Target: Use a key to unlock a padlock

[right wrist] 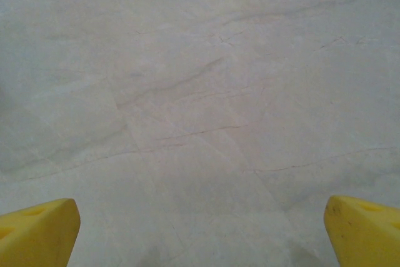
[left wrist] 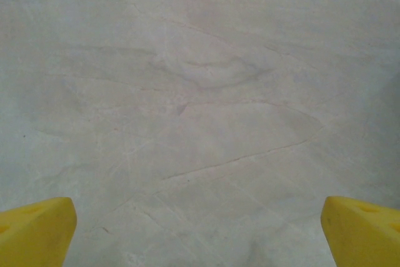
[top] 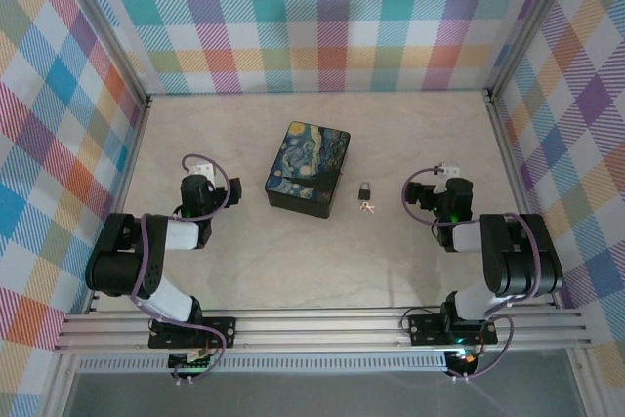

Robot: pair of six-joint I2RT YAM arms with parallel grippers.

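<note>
A tiny dark block-shaped padlock (top: 364,188) is seen right of centre, a thin silvery key (top: 368,208) just below — the left gripper (left wrist: 199,232) and right gripper (right wrist: 201,232) are spread wide, empty.

The box (top: 308,168) sits on the counter (top: 293,271) just above the middle of the frame. The padlock (top: 364,188) lies just beside its lower right corner without touching it, and the key (top: 368,208) lies directly below the padlock, close to it. The left pincer (top: 199,169) stands at the left of the frame, apart from the box, and the right pincer (top: 448,172) at the right, beyond the padlock and key, each over bare counter.
</note>
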